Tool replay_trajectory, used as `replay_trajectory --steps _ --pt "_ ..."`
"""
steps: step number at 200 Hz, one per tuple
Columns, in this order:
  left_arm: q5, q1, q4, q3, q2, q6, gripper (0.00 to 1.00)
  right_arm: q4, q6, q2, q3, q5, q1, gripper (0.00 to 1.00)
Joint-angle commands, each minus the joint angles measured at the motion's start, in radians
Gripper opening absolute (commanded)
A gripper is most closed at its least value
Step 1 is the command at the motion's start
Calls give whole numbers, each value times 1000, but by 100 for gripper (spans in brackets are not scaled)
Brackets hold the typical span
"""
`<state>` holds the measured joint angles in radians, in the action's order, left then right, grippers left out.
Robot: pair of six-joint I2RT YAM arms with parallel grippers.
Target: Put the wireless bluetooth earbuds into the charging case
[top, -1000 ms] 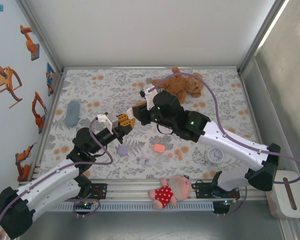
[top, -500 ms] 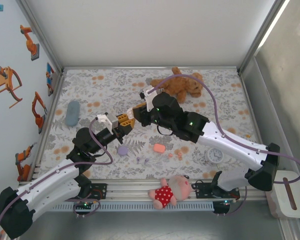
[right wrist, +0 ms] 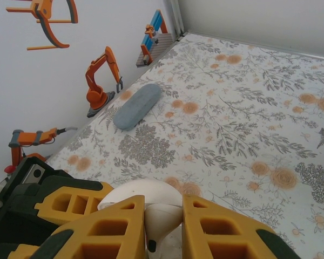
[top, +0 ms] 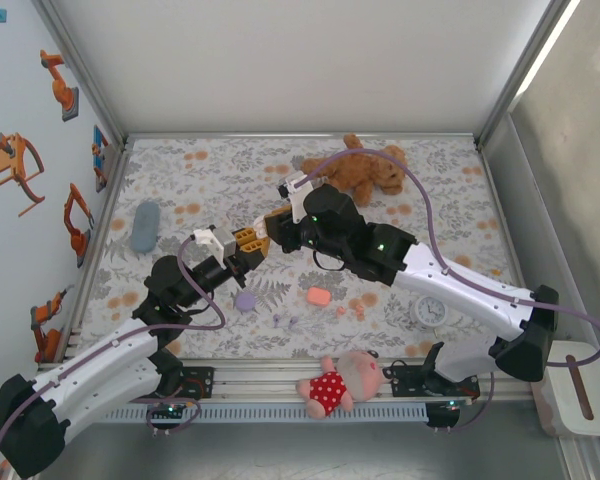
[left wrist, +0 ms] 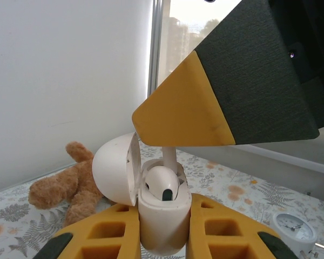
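Left gripper point(top: 250, 241): clenched on the white charging case point(left wrist: 161, 226), holding it upright above the table point(top: 450, 200) near the middle of the top view. That way the case's mouth faces the other arm.
Case lid point(left wrist: 116, 170): swung open to the left in the left wrist view, which leaves the sockets free.
Right gripper point(top: 278, 222): clamped on a white earbud point(left wrist: 162, 181) and reaching in from the upper right. A thin white part points down from its finger, so the grip seems to leave the stem end free to go in.
Earbud position: at the case's mouth, partly inside; I cannot tell whether it is fully seated.
Step, as I judge it: lowering the bud into its socket while the case is braced.
Risk: a tilted bud could catch on the rim.
Lower middle of the table: a lilac case point(top: 245, 300), a coral case point(top: 318, 296), tiny lilac buds point(top: 285, 320) and orange-pink buds point(top: 350, 311) lie well apart from both grippers.
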<state>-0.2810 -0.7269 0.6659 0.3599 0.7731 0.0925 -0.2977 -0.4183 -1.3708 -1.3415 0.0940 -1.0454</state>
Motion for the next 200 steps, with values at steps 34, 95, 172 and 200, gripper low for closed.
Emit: replay_trajectory --steps 34,95,172,200 --pt "-2 -5 46 32 -18 8 0 7 5 -2 10 -16 -11 21" --pt "4 -5 48 31 -16 4 0 8 4 -5 8 -23 -15 21" --pt "5 -5 47 31 -14 4 0 -19 13 -12 -11 -29 -16 24" --pt "1 -5 53 30 -9 4 0 -20 11 -11 -17 -36 -16 26"
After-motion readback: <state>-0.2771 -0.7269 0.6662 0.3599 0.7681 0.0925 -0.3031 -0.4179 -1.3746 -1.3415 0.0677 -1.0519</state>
